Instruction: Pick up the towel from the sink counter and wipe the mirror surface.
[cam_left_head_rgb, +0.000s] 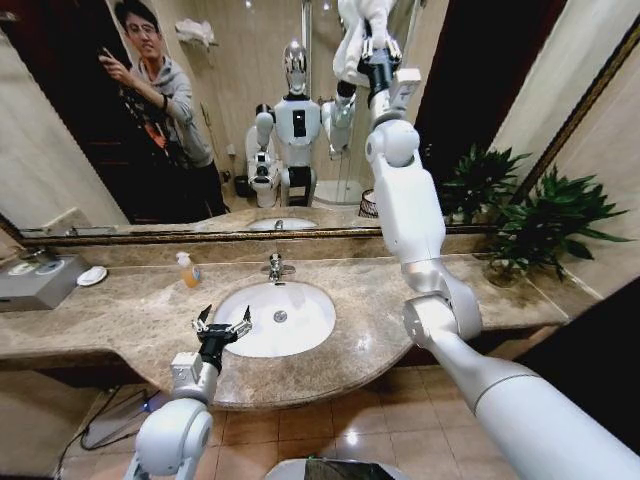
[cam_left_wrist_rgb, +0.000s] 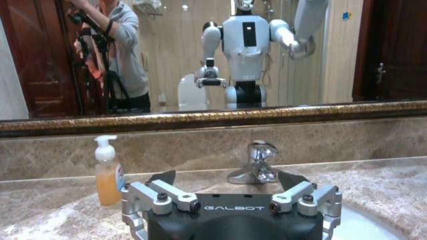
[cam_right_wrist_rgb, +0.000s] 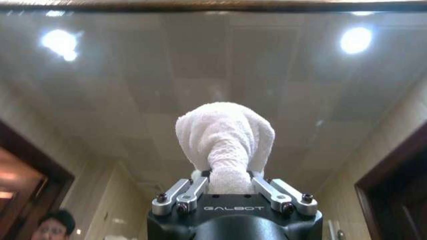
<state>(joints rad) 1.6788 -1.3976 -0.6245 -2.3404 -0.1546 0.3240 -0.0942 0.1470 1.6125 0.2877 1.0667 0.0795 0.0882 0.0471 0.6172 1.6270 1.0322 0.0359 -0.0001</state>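
Note:
High against the mirror (cam_left_head_rgb: 90, 150), my right gripper (cam_left_head_rgb: 376, 50) is held up on an outstretched arm. In the right wrist view the right gripper (cam_right_wrist_rgb: 225, 181) is shut on the towel (cam_right_wrist_rgb: 225, 137), a thick white bundle that stands out of the jaws and faces the mirror glass (cam_right_wrist_rgb: 133, 90) just under its dark top frame. My left gripper (cam_left_head_rgb: 222, 325) hovers open and holds nothing, low over the sink counter (cam_left_head_rgb: 110, 325) at the left rim of the white basin (cam_left_head_rgb: 290, 325). In the left wrist view the left gripper (cam_left_wrist_rgb: 228, 181) faces the tap.
A chrome tap (cam_left_head_rgb: 276, 266) and an orange soap bottle (cam_left_head_rgb: 188, 270) stand behind the basin. A grey tray (cam_left_head_rgb: 35, 282) and a white soap dish (cam_left_head_rgb: 91, 276) sit at the far left. Potted plants (cam_left_head_rgb: 545, 225) fill the right corner.

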